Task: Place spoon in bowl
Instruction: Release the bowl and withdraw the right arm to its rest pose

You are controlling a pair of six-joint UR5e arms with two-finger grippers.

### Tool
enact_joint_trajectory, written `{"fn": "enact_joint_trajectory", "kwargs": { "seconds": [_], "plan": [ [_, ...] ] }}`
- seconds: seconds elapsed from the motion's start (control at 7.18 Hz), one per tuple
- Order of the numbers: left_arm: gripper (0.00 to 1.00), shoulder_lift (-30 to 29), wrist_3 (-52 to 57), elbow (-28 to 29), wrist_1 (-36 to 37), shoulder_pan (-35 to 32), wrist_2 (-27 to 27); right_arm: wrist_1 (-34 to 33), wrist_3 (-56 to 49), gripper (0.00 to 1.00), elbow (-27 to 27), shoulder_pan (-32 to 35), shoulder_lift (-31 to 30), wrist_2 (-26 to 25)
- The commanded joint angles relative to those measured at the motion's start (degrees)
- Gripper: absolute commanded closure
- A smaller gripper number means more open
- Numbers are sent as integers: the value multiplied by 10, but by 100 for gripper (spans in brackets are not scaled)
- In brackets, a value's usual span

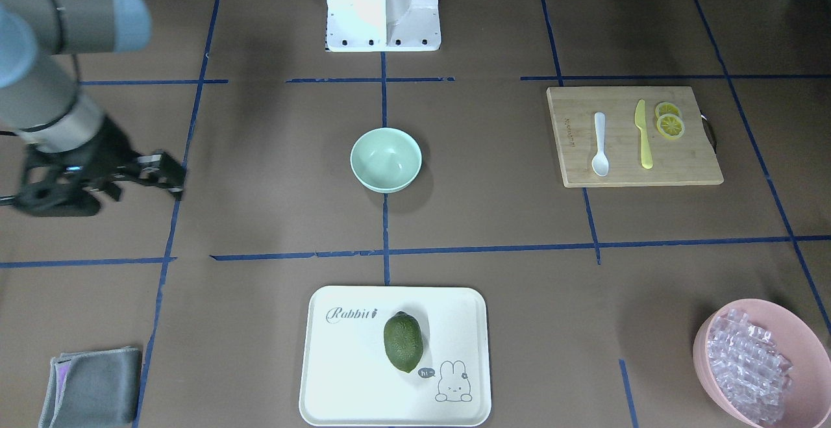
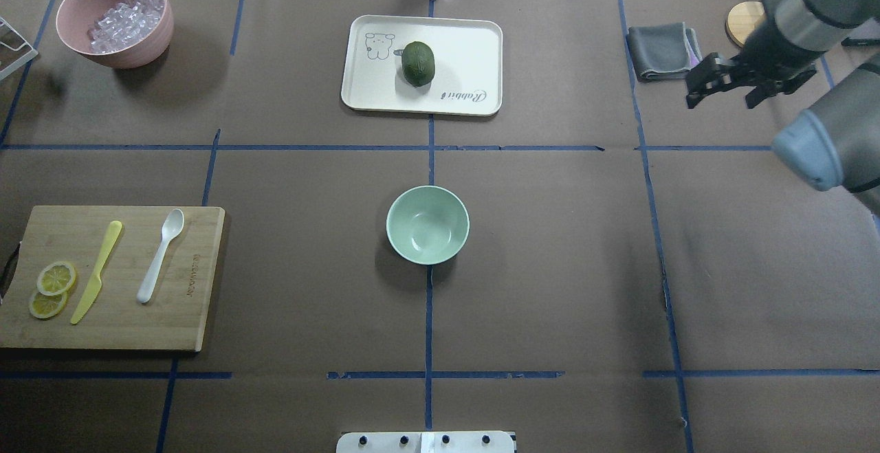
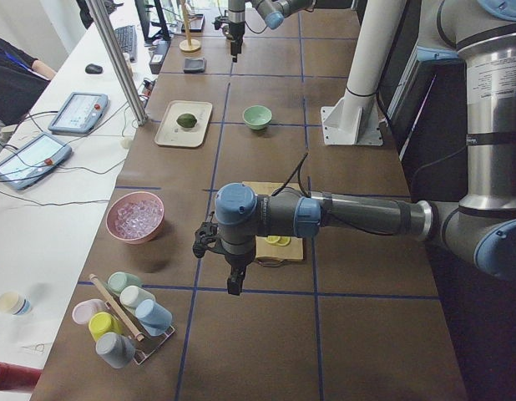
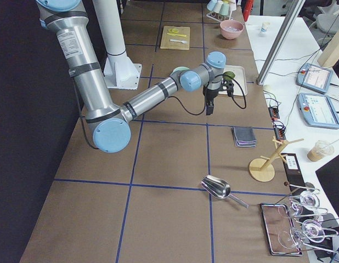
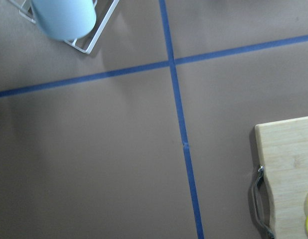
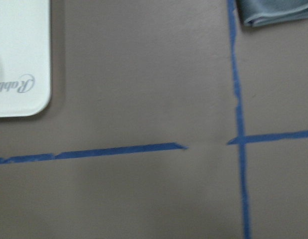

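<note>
The white spoon (image 2: 159, 255) (image 1: 600, 145) lies flat on the wooden cutting board (image 2: 199, 281) at the table's left side. The empty mint-green bowl (image 2: 427, 225) (image 1: 385, 159) stands at the table's middle. My right gripper (image 2: 722, 99) hangs open and empty above the far right of the table, near a grey cloth (image 2: 663, 51). My left gripper (image 3: 233, 284) shows only in the exterior left view, above the table just past the board's handle end; I cannot tell whether it is open. The left wrist view shows the board's corner (image 5: 288, 174).
A yellow-green knife (image 2: 96, 271) and lemon slices (image 2: 51, 288) lie on the board beside the spoon. A pink bowl of ice pieces (image 2: 115, 18) stands far left. A white tray (image 2: 474, 47) holds an avocado (image 2: 418, 63). A rack of cups (image 3: 124, 322) stands at the left end.
</note>
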Motion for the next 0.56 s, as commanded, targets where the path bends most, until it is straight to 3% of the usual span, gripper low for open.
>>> {"fn": "enact_joint_trajectory", "kwargs": {
  "seconds": [0.0,0.28,0.42],
  "plan": [
    [0,-10,-7,11,-43,13,0,7,-235,0,-3,111,-124,27],
    [0,-25,-11,12,-45,22,-1,5,-375,0,0,203,-214,31],
    [0,-25,-11,13,-43,22,-24,2,-379,0,19,232,-248,38]
  ]
}}
